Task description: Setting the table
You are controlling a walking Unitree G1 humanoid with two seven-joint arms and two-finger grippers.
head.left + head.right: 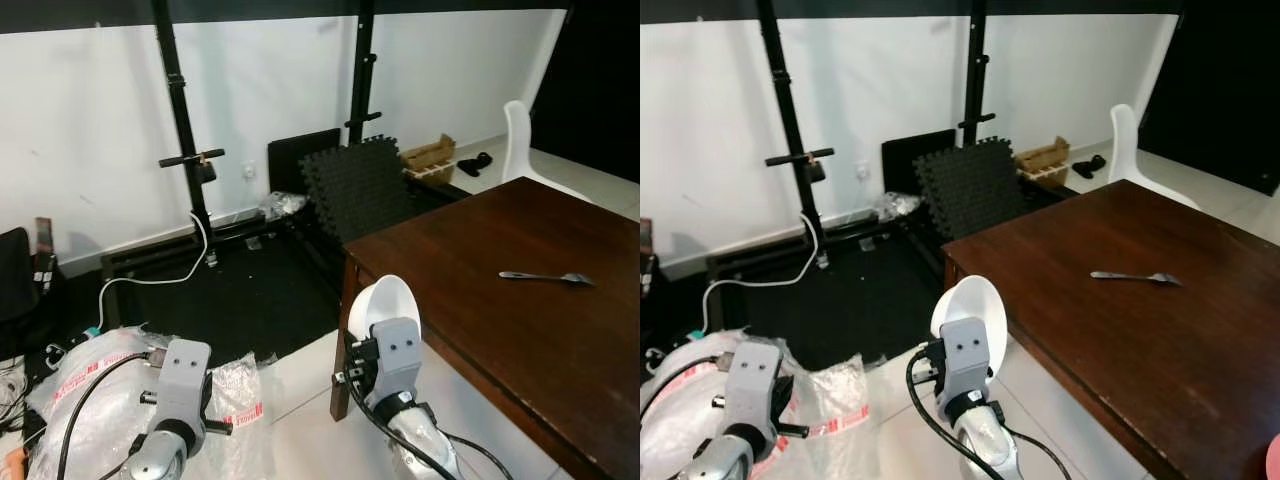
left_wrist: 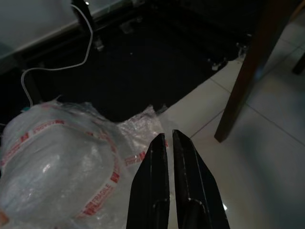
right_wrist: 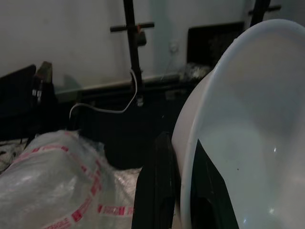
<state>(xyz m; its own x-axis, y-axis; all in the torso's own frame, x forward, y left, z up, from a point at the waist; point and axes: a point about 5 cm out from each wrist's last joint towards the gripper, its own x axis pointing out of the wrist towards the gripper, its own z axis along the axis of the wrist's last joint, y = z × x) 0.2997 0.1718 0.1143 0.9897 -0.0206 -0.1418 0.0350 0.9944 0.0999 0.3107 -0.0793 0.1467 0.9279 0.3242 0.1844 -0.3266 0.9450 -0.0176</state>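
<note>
The white bowl (image 3: 243, 129) is pinched by its rim in your right pincer (image 3: 178, 186), one black finger outside the wall and one inside, and it is carried on edge, its hollow facing sideways rather than up. It sits just off the near corner of the dark wooden counter (image 1: 560, 330), above the tiled floor (image 2: 267, 143) and not yet over the wood.

To place it well, judge the corner first: bring the bowl up and over the counter edge before you level it, so the rim does not clip the wood. Roll the wrist until the base faces down, lower until the base meets the top, then release. A rim-only grip on a smooth bowl looks prone to slipping, so keep the motion slow. The fork (image 1: 548, 277) lies well apart, further along the counter; setting the bowl near it seems sensible.

Your right arm is raised in front of the body, wrist turned upward. The left pincer (image 2: 169, 143) hangs low with its 2 fingers nearly together, empty, above a bubble-wrapped bundle (image 2: 57, 162) with fragile tape.
</note>
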